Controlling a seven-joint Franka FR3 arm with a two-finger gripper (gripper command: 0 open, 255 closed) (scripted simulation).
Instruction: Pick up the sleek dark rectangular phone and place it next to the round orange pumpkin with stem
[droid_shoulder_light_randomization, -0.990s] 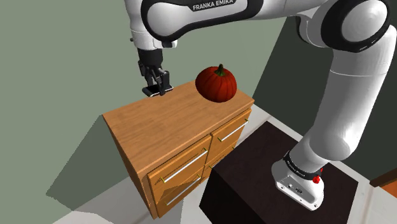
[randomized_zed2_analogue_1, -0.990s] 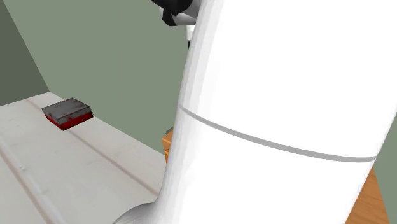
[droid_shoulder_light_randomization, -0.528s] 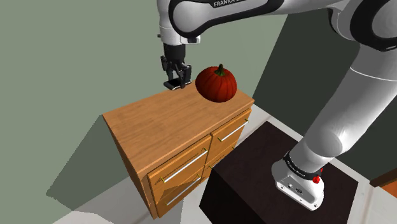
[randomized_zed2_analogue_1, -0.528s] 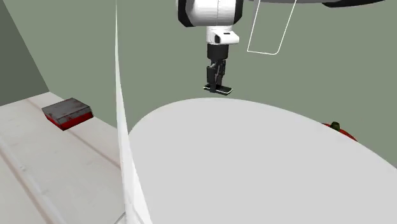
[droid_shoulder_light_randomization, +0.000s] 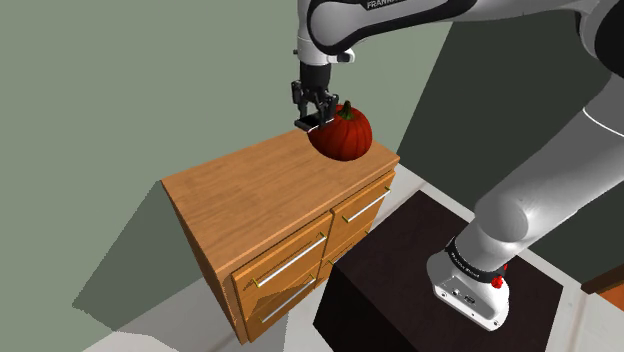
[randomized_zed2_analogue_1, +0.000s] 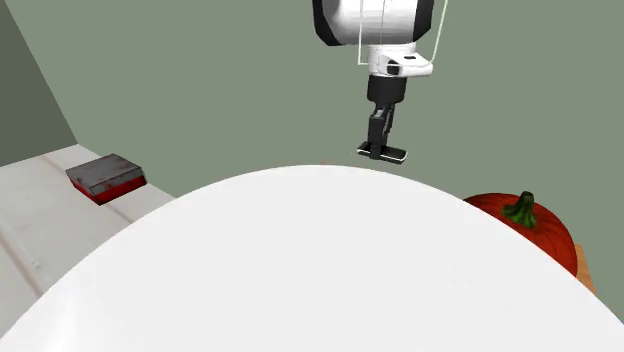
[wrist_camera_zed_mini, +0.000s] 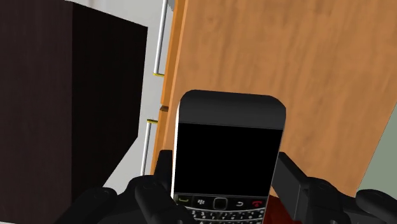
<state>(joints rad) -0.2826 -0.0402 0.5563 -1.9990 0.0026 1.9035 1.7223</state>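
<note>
- I read the jaws as closed on the phone (wrist_camera_zed_mini: 226, 159). In the wrist view they clasp its two long sides at the keypad end, and the dark screen runs out ahead of them.
- The phone hangs flat and level at the tips of the jaws, in the air above the wooden desk (droid_shoulder_light_randomization: 250, 190). It does not touch the desk top.
- The pumpkin (droid_shoulder_light_randomization: 342, 133), dark orange-red with a green stem, sits on the desk just beside the jaws and lower than them.
- In the shoulder view the phone overlaps the pumpkin's upper edge, so contact cannot be judged there. The second exterior view shows open space between the two.
- In the wrist view the desk's wood top lies under the jaws. The drawer handles (wrist_camera_zed_mini: 162, 38) and the dark stand (wrist_camera_zed_mini: 63, 83) lie beyond its front edge.
- Well away from the jaws, in the second exterior view, a grey-and-red box (randomized_zed2_analogue_1: 107, 178) rests on a white surface (randomized_zed2_analogue_1: 40, 240).
- A broad white link of the arm (randomized_zed2_analogue_1: 300, 280) stands in the foreground of that view, below the jaws.
</note>
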